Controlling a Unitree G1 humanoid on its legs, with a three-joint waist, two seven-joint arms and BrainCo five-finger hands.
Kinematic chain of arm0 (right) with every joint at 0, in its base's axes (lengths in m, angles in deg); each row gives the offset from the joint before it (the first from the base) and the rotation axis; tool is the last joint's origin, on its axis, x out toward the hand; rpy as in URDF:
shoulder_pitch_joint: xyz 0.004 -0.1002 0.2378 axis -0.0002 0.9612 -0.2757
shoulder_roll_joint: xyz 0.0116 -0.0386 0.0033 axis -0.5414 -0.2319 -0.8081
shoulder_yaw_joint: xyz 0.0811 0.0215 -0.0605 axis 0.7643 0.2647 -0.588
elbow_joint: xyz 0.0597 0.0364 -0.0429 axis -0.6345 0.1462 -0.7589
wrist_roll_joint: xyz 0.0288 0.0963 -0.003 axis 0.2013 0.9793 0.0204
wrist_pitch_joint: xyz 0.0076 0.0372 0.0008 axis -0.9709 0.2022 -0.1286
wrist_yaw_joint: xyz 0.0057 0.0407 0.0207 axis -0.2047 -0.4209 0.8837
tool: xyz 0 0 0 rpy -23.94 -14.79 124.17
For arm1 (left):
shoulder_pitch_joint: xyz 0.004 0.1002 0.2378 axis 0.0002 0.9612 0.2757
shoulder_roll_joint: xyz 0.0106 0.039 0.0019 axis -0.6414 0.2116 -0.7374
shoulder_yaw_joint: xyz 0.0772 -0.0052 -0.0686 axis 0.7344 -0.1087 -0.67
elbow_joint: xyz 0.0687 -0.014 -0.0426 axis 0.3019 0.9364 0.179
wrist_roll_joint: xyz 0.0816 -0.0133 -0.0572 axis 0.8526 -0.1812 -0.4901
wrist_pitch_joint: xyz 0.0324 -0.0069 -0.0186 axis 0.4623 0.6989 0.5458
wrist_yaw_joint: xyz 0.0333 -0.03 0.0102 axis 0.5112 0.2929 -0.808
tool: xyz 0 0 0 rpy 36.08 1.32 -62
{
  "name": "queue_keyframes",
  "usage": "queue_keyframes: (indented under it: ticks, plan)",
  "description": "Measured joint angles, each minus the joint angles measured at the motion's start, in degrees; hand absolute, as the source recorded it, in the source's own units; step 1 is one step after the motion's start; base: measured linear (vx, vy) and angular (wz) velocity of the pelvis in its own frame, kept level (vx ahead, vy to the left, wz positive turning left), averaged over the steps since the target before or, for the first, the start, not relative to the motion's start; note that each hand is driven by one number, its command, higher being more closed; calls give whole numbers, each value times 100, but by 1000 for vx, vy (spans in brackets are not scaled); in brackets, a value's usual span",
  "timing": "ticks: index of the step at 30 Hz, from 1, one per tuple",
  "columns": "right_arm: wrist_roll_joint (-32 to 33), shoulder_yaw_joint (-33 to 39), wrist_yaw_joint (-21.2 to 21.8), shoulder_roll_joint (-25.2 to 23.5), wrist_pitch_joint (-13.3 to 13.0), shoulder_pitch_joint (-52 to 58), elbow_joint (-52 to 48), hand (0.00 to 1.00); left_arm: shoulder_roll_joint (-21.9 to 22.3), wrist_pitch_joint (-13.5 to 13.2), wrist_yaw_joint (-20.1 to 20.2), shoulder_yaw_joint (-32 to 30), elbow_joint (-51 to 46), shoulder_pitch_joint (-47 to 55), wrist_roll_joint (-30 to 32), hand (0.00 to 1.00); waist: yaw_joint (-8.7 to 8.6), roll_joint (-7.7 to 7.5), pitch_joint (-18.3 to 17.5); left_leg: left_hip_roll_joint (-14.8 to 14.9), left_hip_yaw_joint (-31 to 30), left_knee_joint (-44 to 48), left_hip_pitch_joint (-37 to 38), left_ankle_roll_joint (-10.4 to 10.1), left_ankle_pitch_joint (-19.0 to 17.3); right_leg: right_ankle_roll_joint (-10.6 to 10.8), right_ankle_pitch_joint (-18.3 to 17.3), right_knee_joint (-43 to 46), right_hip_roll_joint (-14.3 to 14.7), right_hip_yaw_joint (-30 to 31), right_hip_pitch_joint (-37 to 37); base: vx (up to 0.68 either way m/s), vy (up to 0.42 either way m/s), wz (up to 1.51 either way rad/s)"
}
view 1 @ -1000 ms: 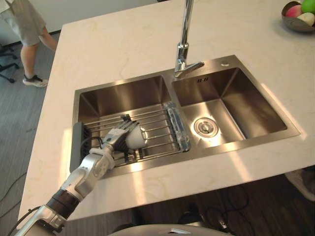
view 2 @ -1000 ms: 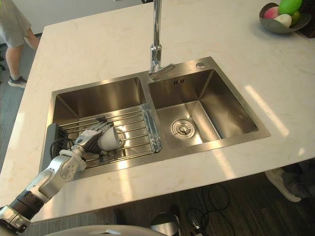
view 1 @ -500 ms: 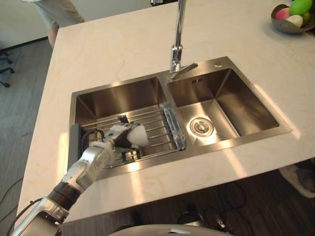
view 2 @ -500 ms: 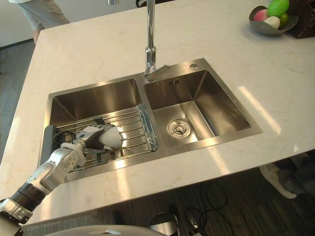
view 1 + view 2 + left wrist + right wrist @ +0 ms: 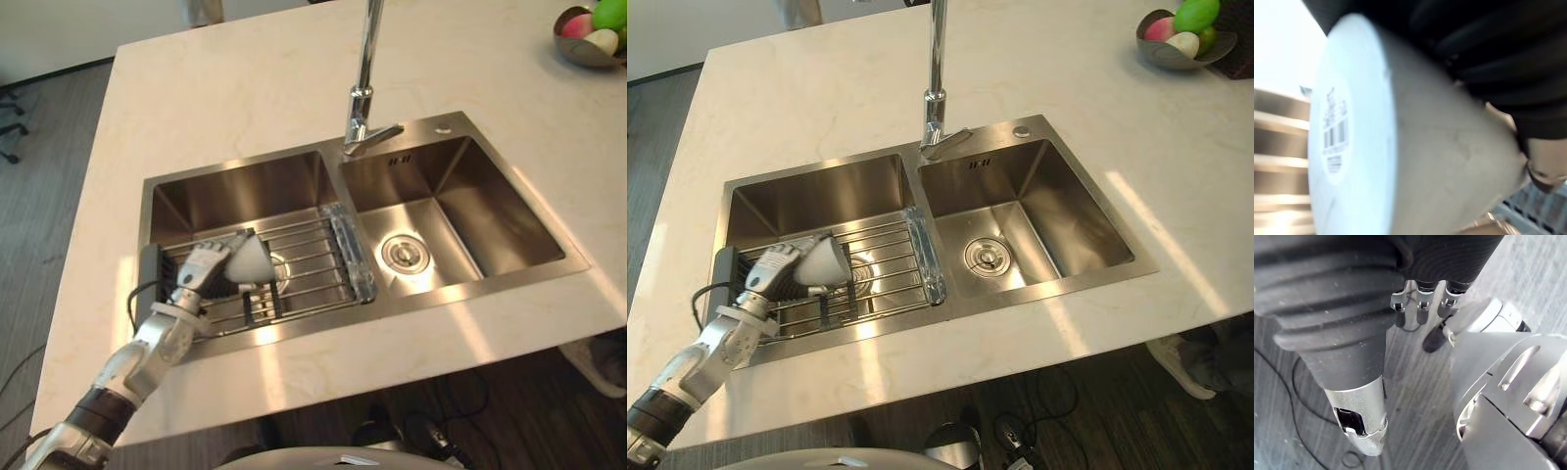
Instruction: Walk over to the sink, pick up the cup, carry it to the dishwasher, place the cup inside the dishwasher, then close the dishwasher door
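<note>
A white paper cup (image 5: 252, 262) is in my left hand (image 5: 199, 270), which is shut on it just above the wire rack (image 5: 309, 259) in the left basin of the steel sink (image 5: 470, 294). The cup lies tilted on its side, base towards the faucet side. In the left wrist view the cup (image 5: 1400, 147) sits right against the palm, its round base showing a barcode. My right hand (image 5: 1421, 311) hangs over grey floor with its fingers straight and nothing in them.
A tall chrome faucet (image 5: 364, 88) rises behind the divider between the basins. The right basin has a round drain (image 5: 403, 253). A small dark holder (image 5: 260, 302) stands on the rack under the cup. A bowl of fruit (image 5: 586, 35) sits at the counter's far right corner.
My left hand has closed round the cup and lifted it off the rack, shifting a little left. The person at the far left has moved right, still partly in view at the top edge. The camera has shifted slightly.
</note>
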Motion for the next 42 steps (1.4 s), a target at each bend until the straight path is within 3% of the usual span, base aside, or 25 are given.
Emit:
queue_keyframes:
  ticks: [3,7,10,12,15,17,19,23,25,27,28,31,33,34,35,38,40,41,42]
  plan:
    - [11,8,-62,4,-29,196,-147,0,-79,-314,-643,-768,-725,299,-3,100,255,0,-1,-11,-129,0,1,2,16,-3,-70,77,-8,-123,53,-9,-24,24]
    - [59,125,-150,4,62,240,-162,0,-44,-268,-948,-1288,-1103,498,-449,100,440,1,-5,-32,-325,0,4,-1,59,2,-109,95,-11,-340,176,-6,-24,25]
    - [3,278,-161,-20,48,233,-215,0,312,-235,-1243,-1948,-1102,655,-1259,100,580,1,-8,-32,-333,-1,5,-1,70,-1,-110,96,-10,-344,182,-7,-5,2]
    - [-166,339,-179,-45,59,258,-312,0,894,-442,-1545,-2768,-1032,712,-2276,100,657,-31,-27,-30,-323,-2,3,-1,70,-1,-110,97,-9,-330,171,-17,-5,-1]
    - [-400,363,-276,-141,76,332,-498,0,1218,-651,-1616,-3314,-467,704,-2912,100,749,-71,-80,-17,-356,-2,-43,-6,64,-63,-257,300,-16,-326,64,-11,-8,8]
    - [-450,557,-289,-350,66,384,-517,0,1373,-745,-1606,-3384,-209,709,-3213,100,748,-196,-149,-78,-613,-3,-146,-34,-34,-129,-745,1098,-173,-333,-256,22,-4,44]
    - [-441,626,-286,-660,64,667,-576,0,1618,-905,-1595,-3243,-200,691,-3483,100,732,-534,-195,-276,-1145,13,-217,-7,-59,-371,-1276,2054,-432,-256,-442,40,-38,87]
    - [-436,481,-296,-672,202,895,-598,0,1794,-824,-1345,-3043,-188,692,-3685,100,805,-744,-294,-373,-1611,165,-316,3,18,-453,-1275,3294,-483,651,-934,144,-49,83]
    - [-345,454,-404,-664,442,808,-620,0,1790,-660,-1230,-3049,-119,624,-3825,100,889,-802,-326,-503,-1617,492,-595,24,0,-354,-1233,3533,-483,984,-1053,110,-31,68]
    - [-226,327,-403,-668,566,742,-619,0,1768,-609,-1240,-3114,-90,533,-3913,100,974,-789,-318,-557,-1574,868,-933,56,-18,-258,-1293,3541,-448,1187,-1085,13,-24,78]
    - [-201,201,-394,-677,591,673,-619,0,1755,-609,-1248,-3277,-92,503,-3976,100,1039,-742,-286,-585,-1560,1203,-1191,124,-79,-236,-1513,3342,-363,1331,-1001,-20,-62,71]
    - [-108,-11,-336,-679,493,581,-682,0,1736,-520,-1216,-3616,-91,522,-4175,100,1169,-673,-213,-554,-1425,1936,-1593,109,-280,-254,-1789,2524,-127,1400,-493,-90,-107,38]
    - [-107,-17,-340,-606,595,556,-840,0,1686,-468,-1069,-3735,-89,694,-4097,100,1350,-479,-28,-418,-1288,2229,-1696,66,-326,-82,-2065,2054,27,1319,-120,-225,-162,17]
    - [-108,-14,-342,-474,610,526,-839,0,1694,-450,-1014,-3722,-56,773,-4060,100,1329,-284,37,-281,-1257,2197,-1697,-2,-299,-99,-2066,2048,129,1196,-93,-255,-141,37]
    - [-117,-7,-346,-356,658,546,-833,0,1652,-441,-952,-3733,-20,861,-3988,100,1315,-203,58,-167,-1200,2027,-1683,-92,-204,-162,-2069,2108,224,1086,-116,-280,-110,46]
    - [-121,-2,-360,-136,694,621,-835,0,1332,-446,-827,-3984,34,1066,-3943,100,1381,-118,58,230,-381,1285,-1471,-30,-165,-300,-2084,2353,278,788,-230,-272,-122,55]
    - [-116,3,-353,-109,683,678,-830,0,1029,-600,-696,-4409,31,928,-3973,100,1361,-178,67,573,647,1283,-1740,97,-236,-378,-2033,2542,59,233,-526,-175,-56,110]
    - [-116,8,-351,-105,680,682,-832,0,969,-650,-665,-4496,29,902,-4015,100,1368,-200,79,665,847,1443,-1773,191,-231,-378,-2033,2636,-18,99,-596,-160,12,92]
    - [-115,36,-348,-87,658,689,-843,0,910,-758,-593,-4682,26,934,-4052,100,1381,-190,62,931,1243,1835,-1781,595,-159,-382,-2035,2942,-190,-167,-752,-125,9,72]
